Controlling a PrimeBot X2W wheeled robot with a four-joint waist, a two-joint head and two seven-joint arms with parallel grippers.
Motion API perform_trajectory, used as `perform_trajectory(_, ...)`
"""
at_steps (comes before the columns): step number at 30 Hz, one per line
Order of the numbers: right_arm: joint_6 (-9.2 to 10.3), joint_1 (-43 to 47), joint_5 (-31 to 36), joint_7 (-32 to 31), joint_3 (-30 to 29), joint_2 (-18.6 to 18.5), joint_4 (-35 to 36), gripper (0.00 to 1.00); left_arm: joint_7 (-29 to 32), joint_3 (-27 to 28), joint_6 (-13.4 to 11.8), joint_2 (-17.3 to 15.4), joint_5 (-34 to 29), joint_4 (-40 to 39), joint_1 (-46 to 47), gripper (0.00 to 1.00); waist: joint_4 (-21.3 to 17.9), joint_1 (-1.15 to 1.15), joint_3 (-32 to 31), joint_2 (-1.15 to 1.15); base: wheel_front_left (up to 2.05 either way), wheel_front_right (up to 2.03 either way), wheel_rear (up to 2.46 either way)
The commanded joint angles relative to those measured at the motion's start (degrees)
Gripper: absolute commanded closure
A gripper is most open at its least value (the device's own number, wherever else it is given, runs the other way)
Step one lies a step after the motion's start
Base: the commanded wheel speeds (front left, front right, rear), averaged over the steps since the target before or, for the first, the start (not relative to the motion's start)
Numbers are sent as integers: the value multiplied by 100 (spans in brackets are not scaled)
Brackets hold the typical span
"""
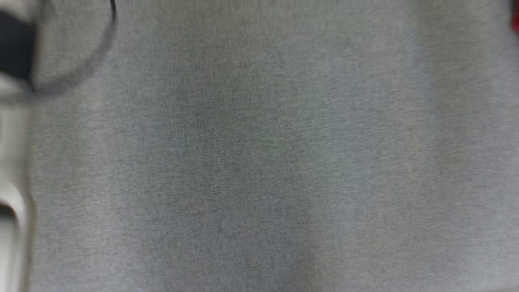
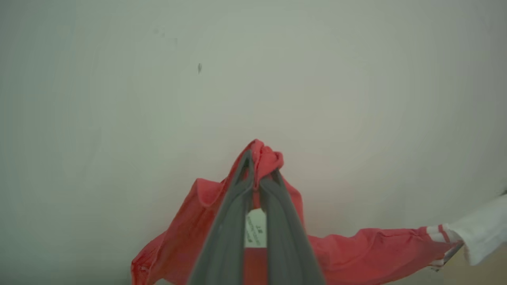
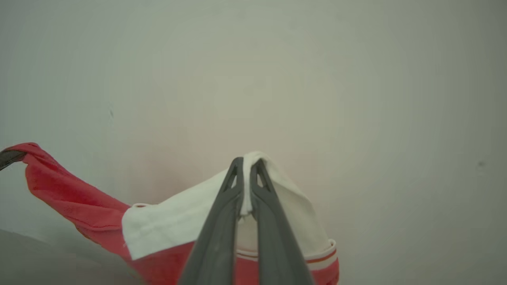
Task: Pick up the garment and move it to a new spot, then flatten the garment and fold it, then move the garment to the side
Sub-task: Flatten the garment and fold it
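- two-handed hold: left gripper (image 2: 259, 166) pinched tight on a bunched red edge of the red jersey (image 2: 356, 245), beside its small white tag (image 2: 255, 231).
- right gripper (image 3: 247, 166) clamped on the white sleeve.
- held up against a pale plain background (image 2: 253, 79), spanning gripper to gripper, long axis along that line, with slack between.
- likely next: lowering both ends evenly onto the blurred grey fabric surface (image 1: 259, 162).

Head looks down — wrist views share the garment (image 2: 356, 245).
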State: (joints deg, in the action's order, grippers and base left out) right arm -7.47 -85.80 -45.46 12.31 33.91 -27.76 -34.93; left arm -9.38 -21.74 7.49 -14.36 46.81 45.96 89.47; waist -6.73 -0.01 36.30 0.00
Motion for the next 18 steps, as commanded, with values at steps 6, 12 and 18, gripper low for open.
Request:
perform_trajectory(6,0,2272,9,145,-396,-211,935,100,-167,100,-276,-248,325,-1359,-2290,100,-37,1,-870,0,0,0,0)
perform_trajectory(12,0,3845,143,40,-816,-133,1637,100,-252,292,-720,-371,587,-2531,-3979,100,-71,1,-1223,0,0,0,0)
perform_trajectory(18,0,5494,374,-277,-1451,127,2335,100,-385,467,-1135,-404,823,-3451,-5695,100,-57,1,-1586,0,0,0,0)
